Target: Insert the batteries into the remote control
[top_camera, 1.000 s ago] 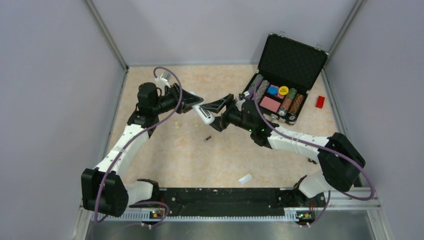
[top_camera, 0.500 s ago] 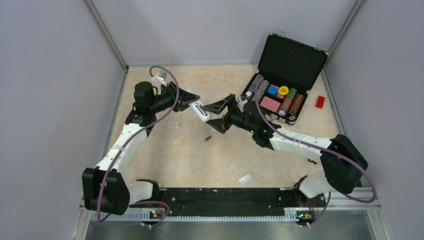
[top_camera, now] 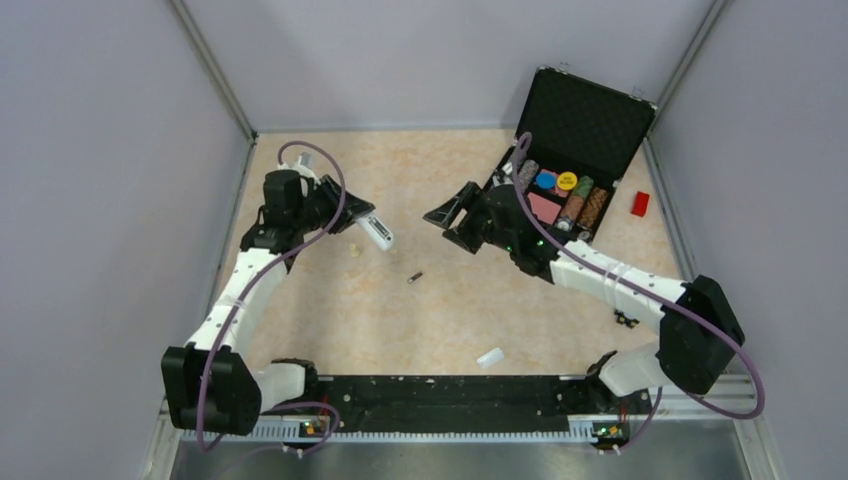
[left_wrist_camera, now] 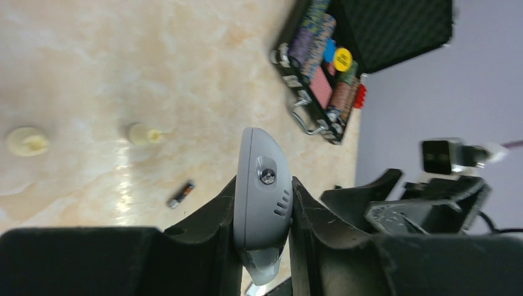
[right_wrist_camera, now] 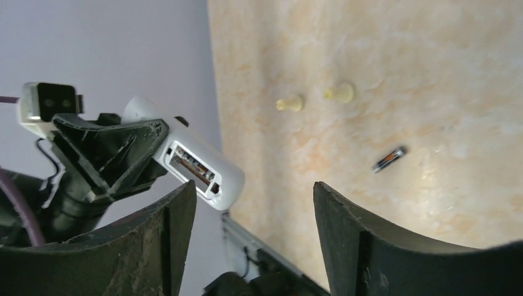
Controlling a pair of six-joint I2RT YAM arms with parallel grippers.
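Remote control (top_camera: 377, 232) sits clenched in our left gripper (left_wrist_camera: 262, 209) above the far left of the table (top_camera: 330, 310), bay open with seemingly one cell (right_wrist_camera: 192, 165) seated, so our right gripper (right_wrist_camera: 253, 197), jaws spread and empty, must next descend on the loose battery (top_camera: 415, 277) lying mid-scene.

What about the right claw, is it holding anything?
No, the right claw is open with nothing between its fingers; the remote control is clamped in the left claw.
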